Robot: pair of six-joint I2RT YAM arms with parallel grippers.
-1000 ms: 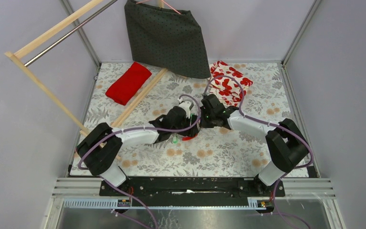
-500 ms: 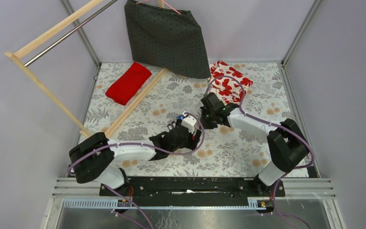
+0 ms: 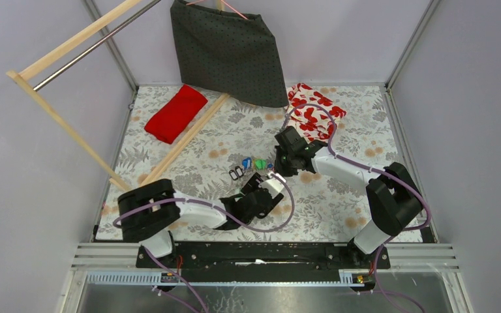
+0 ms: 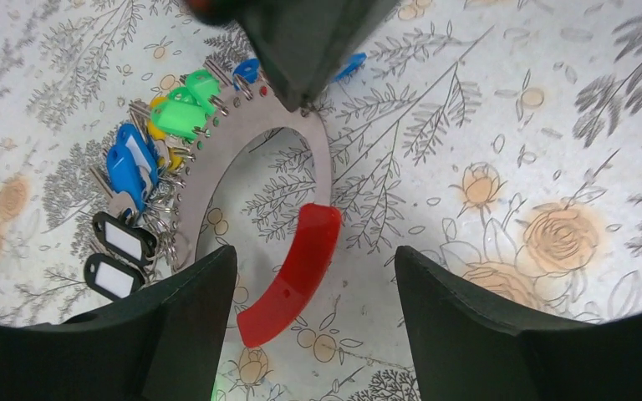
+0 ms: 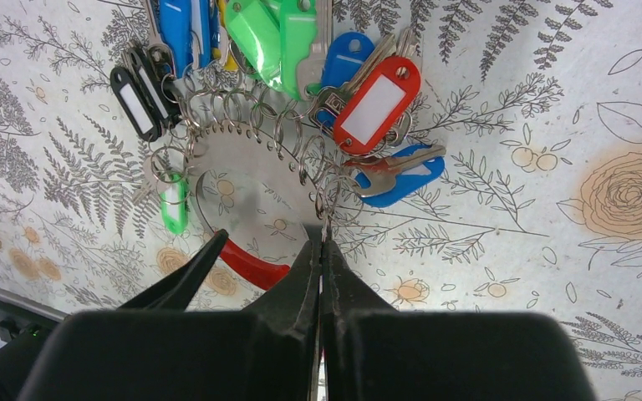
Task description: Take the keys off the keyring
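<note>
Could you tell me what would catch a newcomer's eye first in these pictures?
A fan of bright green, blue, red and black plastic-tagged keys spreads from a pale, hole-punched keyring with a red section, at mid-table. The right gripper has its jaws shut on the ring's rim, while the left gripper hovers open nearby. Behind, a dark grey dotted skirt hangs.

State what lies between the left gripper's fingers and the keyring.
Only bare floral table cover. The left wrist view shows the keyring ahead of the open fingers, its red section facing their gap; the top view shows the gripper over the ring, hiding it.
</note>
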